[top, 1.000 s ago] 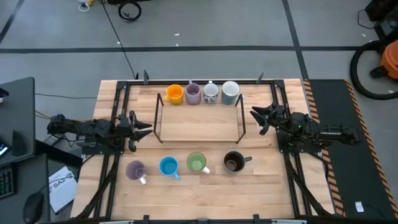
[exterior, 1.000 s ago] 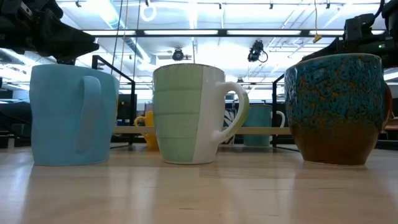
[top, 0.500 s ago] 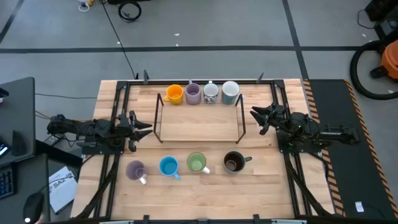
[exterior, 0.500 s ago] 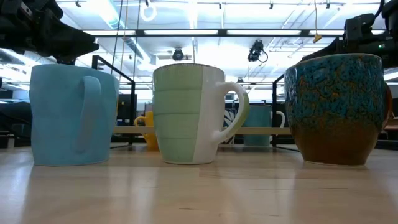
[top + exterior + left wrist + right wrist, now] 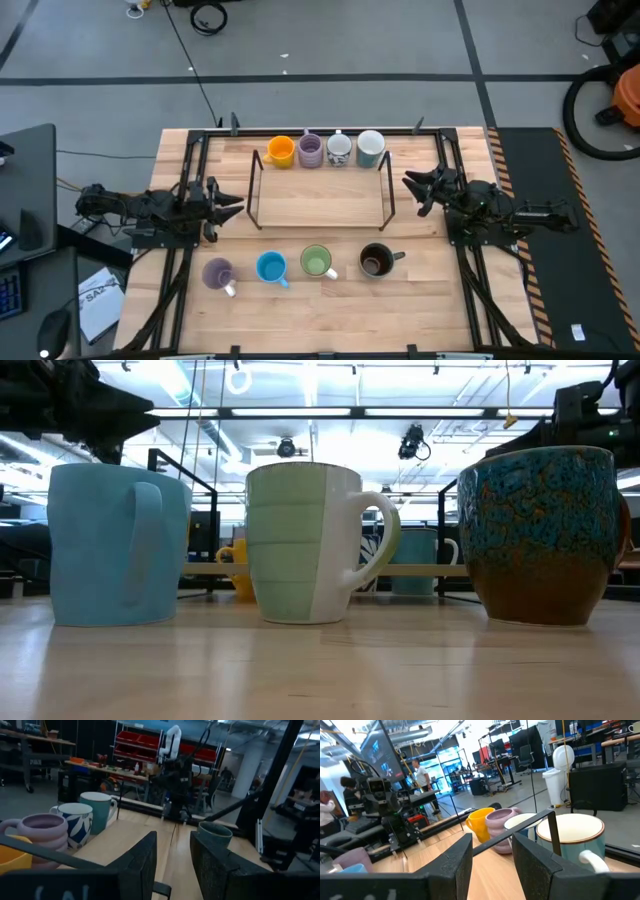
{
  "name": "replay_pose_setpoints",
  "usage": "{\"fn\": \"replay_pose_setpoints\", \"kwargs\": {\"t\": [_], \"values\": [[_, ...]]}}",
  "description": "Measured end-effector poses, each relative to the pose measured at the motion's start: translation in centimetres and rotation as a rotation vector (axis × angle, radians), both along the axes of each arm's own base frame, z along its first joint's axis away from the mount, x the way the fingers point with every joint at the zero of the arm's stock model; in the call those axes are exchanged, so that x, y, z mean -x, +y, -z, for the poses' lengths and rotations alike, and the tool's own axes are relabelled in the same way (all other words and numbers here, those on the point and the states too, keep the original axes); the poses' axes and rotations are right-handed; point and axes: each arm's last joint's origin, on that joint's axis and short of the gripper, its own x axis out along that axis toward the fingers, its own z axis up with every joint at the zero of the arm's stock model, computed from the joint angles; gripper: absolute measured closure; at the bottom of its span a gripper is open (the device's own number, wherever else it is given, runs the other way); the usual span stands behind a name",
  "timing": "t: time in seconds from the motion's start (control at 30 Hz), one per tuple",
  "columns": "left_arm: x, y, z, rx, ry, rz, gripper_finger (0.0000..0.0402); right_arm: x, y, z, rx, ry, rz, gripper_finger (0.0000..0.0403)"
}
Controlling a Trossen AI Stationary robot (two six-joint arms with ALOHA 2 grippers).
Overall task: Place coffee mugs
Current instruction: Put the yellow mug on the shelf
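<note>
Four mugs stand in a row at the table's far side: orange [image 5: 281, 151], purple [image 5: 311, 150], white patterned [image 5: 339, 149], pale white-teal [image 5: 371, 148]. Four stand on their bases near the front: lavender [image 5: 218, 272], bright blue [image 5: 271, 267], light green [image 5: 317, 262], dark brown-black [image 5: 376, 261]. My left gripper [image 5: 235, 206] is open and empty, left of the black wire frame [image 5: 256, 190]. My right gripper [image 5: 408, 185] is open and empty, right of the frame. Both point toward the table's middle.
The wire frame stands on the table's middle, between the two rows of mugs and between my grippers. Black rails [image 5: 190, 170] run along the table's left and right sides. Bare wood lies inside the frame [image 5: 320, 205] and along the near edge.
My left gripper has risen a little; in the low view its dark shape sits higher than before. The mugs and my right gripper have kept still.
</note>
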Motion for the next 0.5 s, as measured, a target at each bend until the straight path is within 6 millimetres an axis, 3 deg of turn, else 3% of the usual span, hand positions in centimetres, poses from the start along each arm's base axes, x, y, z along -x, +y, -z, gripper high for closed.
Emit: {"fn": "replay_pose_setpoints", "kwargs": {"t": [0.5], "values": [[0.0, 0.0, -0.4, 0.077, -0.053, 0.009, 0.0279, 0.4, 0.0, -1.8, -0.015, -0.209, 0.026, 0.0259]]}}
